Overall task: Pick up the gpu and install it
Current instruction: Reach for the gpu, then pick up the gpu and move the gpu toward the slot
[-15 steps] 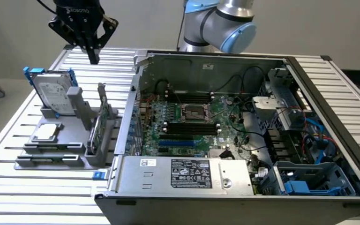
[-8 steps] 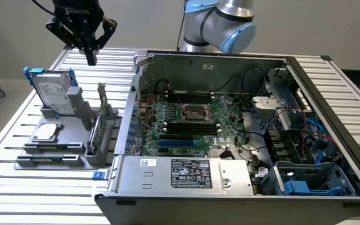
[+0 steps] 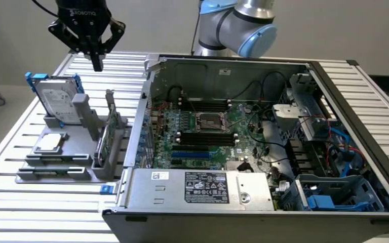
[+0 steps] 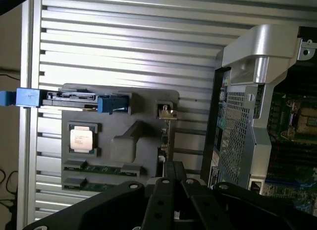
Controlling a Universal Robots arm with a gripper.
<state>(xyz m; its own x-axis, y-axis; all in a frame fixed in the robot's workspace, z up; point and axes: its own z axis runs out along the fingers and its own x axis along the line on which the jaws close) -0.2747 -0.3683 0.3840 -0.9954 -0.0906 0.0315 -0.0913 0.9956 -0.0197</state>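
green and thin, the gpu [image 3: 112,124] stands on edge in the grey holder [image 3: 52,172], just beside the open computer case [image 3: 262,63]. the gripper [image 3: 98,61] hangs well above it, fingers pressed together, holding nothing. this is the approach. the card's top edge seems narrow from here, so a grab wants parted fingers squared over it.

There's the green gpu [image 3: 110,131], a grey rack [image 3: 59,169], the silver hard drive [image 3: 58,101] with blue rails [image 3: 29,80], a black gripper [image 3: 98,63], and a silver table [image 3: 18,202] striped with dark slots.
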